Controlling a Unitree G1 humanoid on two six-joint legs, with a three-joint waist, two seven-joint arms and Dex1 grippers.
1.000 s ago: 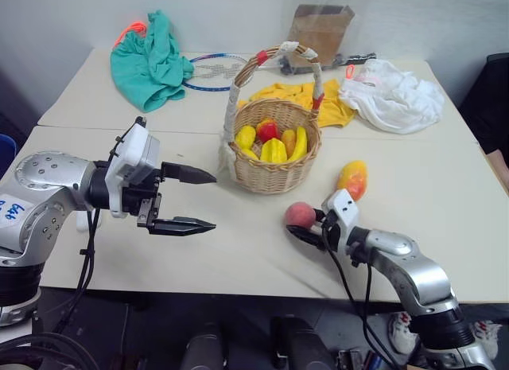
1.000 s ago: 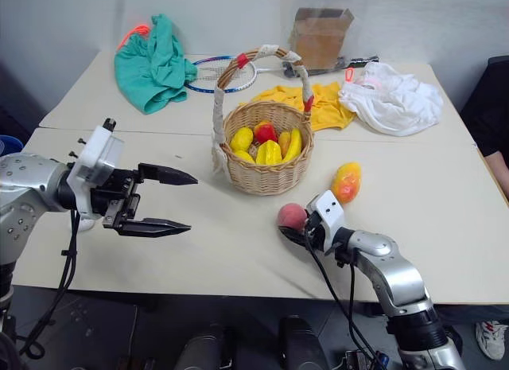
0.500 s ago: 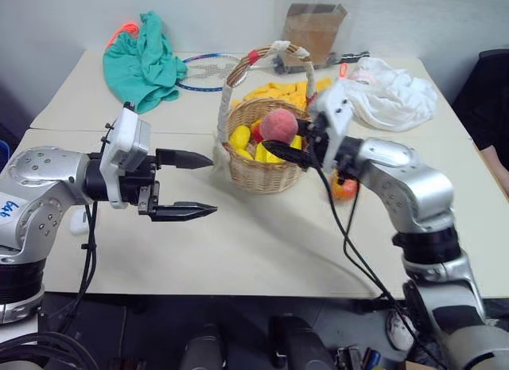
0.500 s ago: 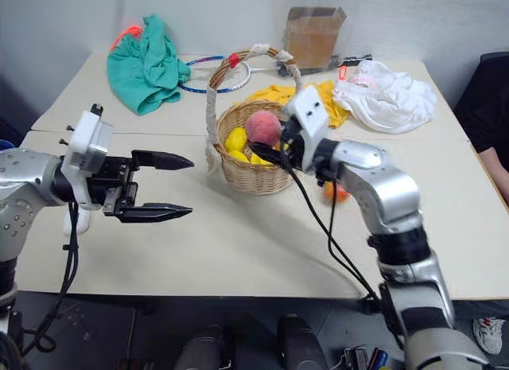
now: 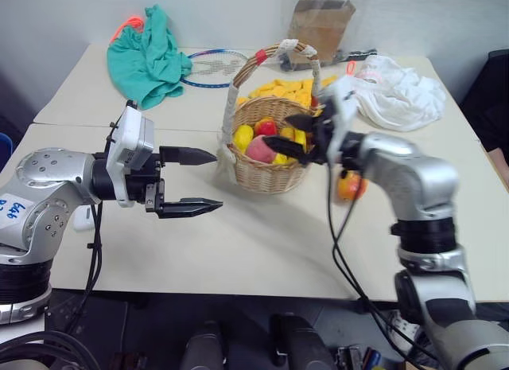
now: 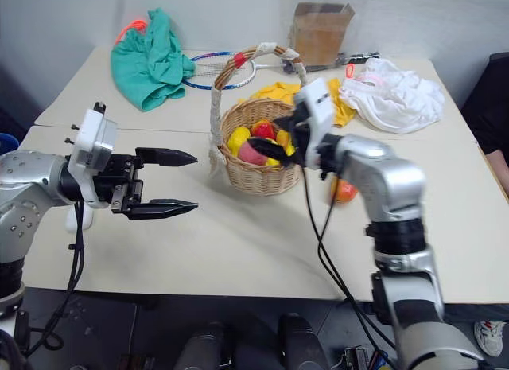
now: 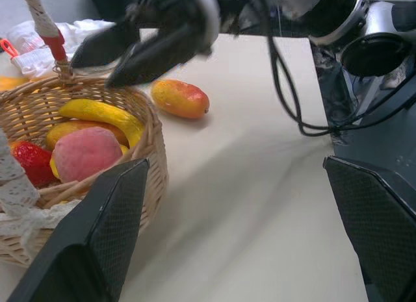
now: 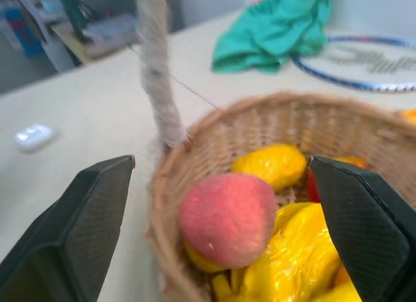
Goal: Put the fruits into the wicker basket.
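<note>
Peach (image 5: 261, 149) sits in the wicker basket (image 5: 270, 175); right gripper (image 5: 298, 138) above it, jaws wide, empty. Mango (image 5: 351, 185) on table at basket's 3 o'clock. Left gripper (image 5: 193, 180) at 9 o'clock, wide open, empty.

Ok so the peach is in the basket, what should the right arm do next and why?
Probably draw the right gripper up and back from the wicker basket, then swing toward the mango. Its jaws are open over the basket, and the peach lies free on the other fruit inside. The mango is the one fruit left on the table, beside the basket under that arm.
</note>
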